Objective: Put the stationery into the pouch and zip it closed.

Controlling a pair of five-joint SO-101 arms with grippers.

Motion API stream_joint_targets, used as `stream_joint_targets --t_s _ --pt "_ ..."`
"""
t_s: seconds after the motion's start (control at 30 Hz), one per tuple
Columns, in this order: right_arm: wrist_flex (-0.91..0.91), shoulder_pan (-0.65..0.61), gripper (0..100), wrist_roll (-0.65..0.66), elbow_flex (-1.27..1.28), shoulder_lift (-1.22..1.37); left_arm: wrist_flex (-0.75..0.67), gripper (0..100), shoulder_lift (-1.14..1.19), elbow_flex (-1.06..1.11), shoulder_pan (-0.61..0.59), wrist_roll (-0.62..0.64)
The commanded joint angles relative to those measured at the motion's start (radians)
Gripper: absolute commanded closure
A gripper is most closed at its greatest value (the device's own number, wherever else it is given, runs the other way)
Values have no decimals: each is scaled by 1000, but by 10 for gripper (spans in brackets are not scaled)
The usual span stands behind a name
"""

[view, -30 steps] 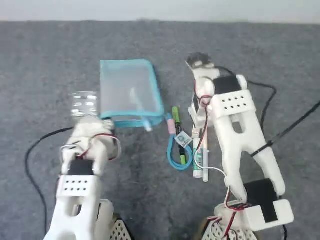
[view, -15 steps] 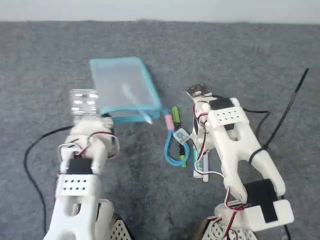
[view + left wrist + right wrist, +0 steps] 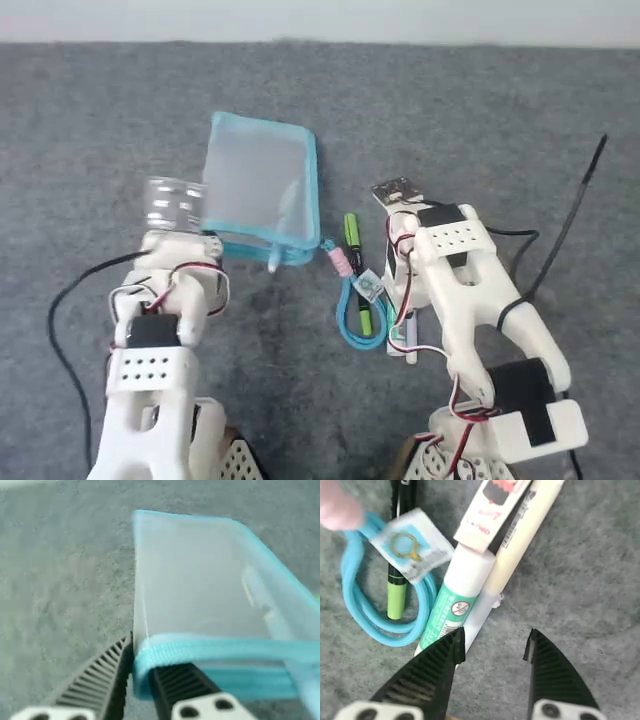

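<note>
A translucent pouch with a blue zipper edge is held up over the grey carpet. My left gripper is shut on the pouch's blue zipper corner. The stationery lies in a bunch to the right of the pouch: a green pen, a blue cord with a paper tag, and white pens. My right gripper hangs open just above the white glue stick and the cream pen. The blue cord and the green pen lie beside them.
The grey carpet covers the whole table. Black cables run off the right arm and one off the left arm. Open carpet lies behind the pouch and to the far right.
The pouch has swung round in my left gripper's hold, its far end turning right. My right arm pulled back toward its base and now hangs over the pens.
</note>
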Motion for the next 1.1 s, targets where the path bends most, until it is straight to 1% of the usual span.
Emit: stream_joint_targets --t_s 0.0,0.03,0.07,0.1,0.17,0.23,0.27,0.3,0.37,0.43,0.73,0.93,1.0,1.07 --pt "-8 19 800 3 -3 -61 -20 990 15 -61 -66 31" --pt "-8 19 800 3 -3 -61 -8 990 23 -79 -109 100" --pt "-8 19 800 3 -3 -61 12 990 28 -91 -130 138" --pt "-8 18 800 3 -3 -61 43 990 35 -101 -130 140" --pt "-8 16 800 3 -3 -61 110 990 60 -125 -75 132" --pt "-5 16 800 3 -3 -61 143 990 89 -137 21 49" --pt "-5 16 800 3 -3 -61 143 990 98 -140 37 41" --pt "-4 16 800 3 -2 -59 132 990 107 -147 20 84" --pt "-15 16 800 3 15 -59 104 990 126 -162 -58 170" --pt "-33 16 800 3 29 -59 95 990 140 -170 -114 160" --pt "-130 16 801 5 126 -54 52 990 186 -170 -118 158" --pt "-151 16 802 9 130 61 52 989 186 -168 -117 158" --pt "-150 16 829 9 120 88 52 989 186 -168 -117 158" --pt "-150 22 883 9 106 97 52 989 186 -168 -117 158"
